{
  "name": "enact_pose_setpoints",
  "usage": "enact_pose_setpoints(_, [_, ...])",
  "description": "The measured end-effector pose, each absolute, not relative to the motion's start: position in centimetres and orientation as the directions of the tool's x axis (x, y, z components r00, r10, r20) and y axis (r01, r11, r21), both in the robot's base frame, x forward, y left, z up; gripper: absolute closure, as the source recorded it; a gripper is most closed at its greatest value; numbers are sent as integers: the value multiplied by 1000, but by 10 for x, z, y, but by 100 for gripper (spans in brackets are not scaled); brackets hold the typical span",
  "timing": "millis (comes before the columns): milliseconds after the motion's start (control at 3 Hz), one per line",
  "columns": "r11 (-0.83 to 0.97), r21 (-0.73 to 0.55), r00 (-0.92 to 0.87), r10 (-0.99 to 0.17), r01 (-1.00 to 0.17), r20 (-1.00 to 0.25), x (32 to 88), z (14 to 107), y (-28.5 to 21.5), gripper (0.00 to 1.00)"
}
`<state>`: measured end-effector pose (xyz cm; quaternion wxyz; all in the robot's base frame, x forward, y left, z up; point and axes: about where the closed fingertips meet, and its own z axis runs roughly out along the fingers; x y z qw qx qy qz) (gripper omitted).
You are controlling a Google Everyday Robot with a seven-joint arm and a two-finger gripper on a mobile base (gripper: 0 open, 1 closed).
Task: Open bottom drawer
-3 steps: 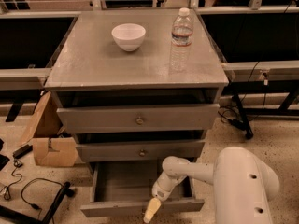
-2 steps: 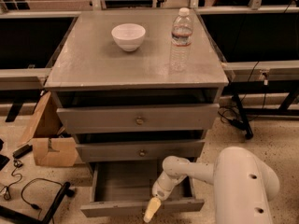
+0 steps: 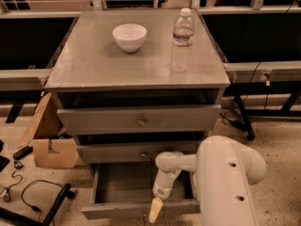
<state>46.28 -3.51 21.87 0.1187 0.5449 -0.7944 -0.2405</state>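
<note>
The gripper (image 3: 155, 210) hangs tip-down at the front panel of the bottom drawer (image 3: 115, 191), its pale yellowish end overlapping the panel's middle; how wide it stands, and whether it has hold of anything there, cannot be told from this angle. It sits at nearly the same spot as a second ago, but the white arm (image 3: 225, 178) behind it, bent over the drawer's right part, has shifted left. The bottom drawer stands pulled out from the grey cabinet (image 3: 84, 67), its shallow grey tray showing bare inside, and it is no farther out than in the earlier pictures. Above it, the middle drawer (image 3: 108, 152) and the top drawer (image 3: 99, 120) are each out a little, with a dark gap over each front, as before. On the cabinet's top a white bowl (image 3: 129, 36) and a clear water bottle (image 3: 182, 39) stand apart and upright, both unmoved. A cardboard box (image 3: 52, 150) lies on the floor left of the cabinet, with a black cable (image 3: 29, 192) near it.
</note>
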Motion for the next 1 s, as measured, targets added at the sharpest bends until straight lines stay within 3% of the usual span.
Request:
enact_pose_setpoints(333, [347, 555, -393, -919, -756, 38, 420, 223, -42, 42])
enact_pose_setpoints(667, [347, 555, -393, -919, -756, 38, 428, 223, -41, 73])
enact_pose_setpoints(1000, [347, 555, -393, -919, -756, 38, 432, 223, -41, 96])
